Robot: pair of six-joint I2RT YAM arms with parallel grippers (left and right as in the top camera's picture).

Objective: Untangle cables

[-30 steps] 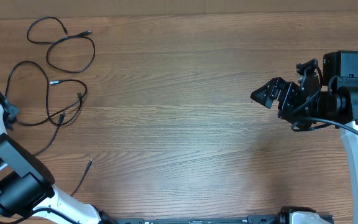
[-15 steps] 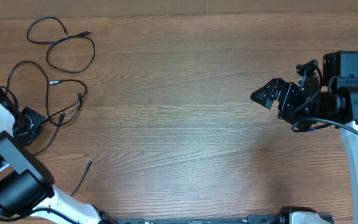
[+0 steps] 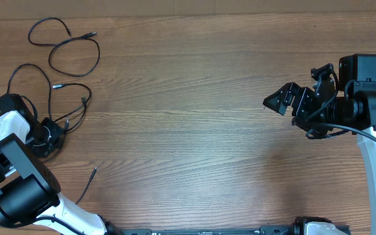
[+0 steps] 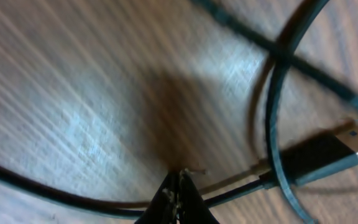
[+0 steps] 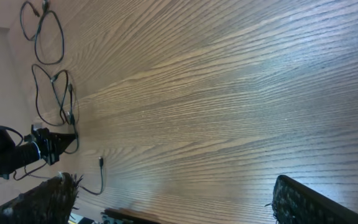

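Though left pincer tips meet, cables blurred

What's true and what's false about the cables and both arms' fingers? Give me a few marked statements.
The thin black cables lie on the brown wooden table's left side. True.
The right arm's fingers are shut on a cable. False: they are open, holding nothing.
The left arm's fingers are shut. True.
A cable reaches the right arm. False: all lie far from it.
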